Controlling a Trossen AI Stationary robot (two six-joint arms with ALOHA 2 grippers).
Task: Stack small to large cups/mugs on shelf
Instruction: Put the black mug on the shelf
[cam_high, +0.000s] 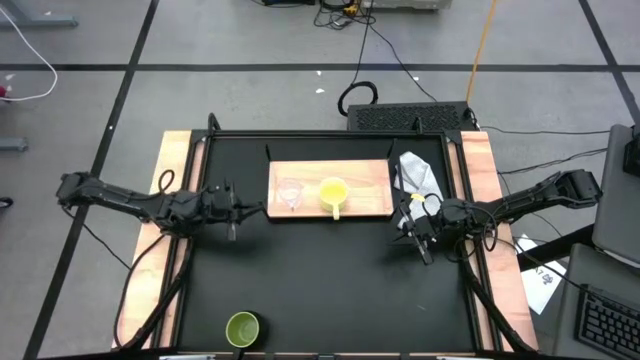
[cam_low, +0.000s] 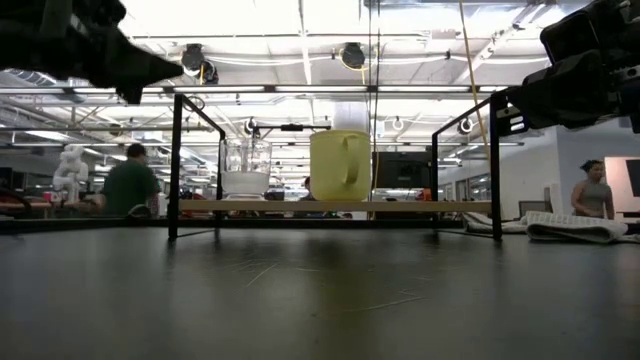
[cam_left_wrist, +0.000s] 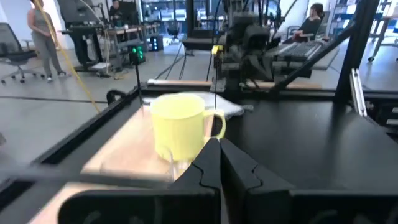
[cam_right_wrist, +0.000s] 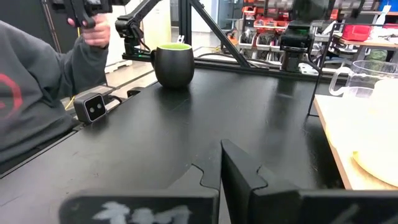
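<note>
The clear glass cup and the yellow mug stand upright side by side on the wooden shelf; the mug's handle points toward the near edge. In the low view the glass cup is left of the yellow mug. The black mug with a lime-green inside stands on the table by the near edge. My left gripper is shut, just left of the shelf and raised. My right gripper is shut, right of the shelf over the black table.
A white cloth lies at the shelf's right end. A black frame holds the shelf above the table. Pale wooden rails run along both table sides. A person's grey sleeve shows beyond the near edge. Open black table lies between shelf and black mug.
</note>
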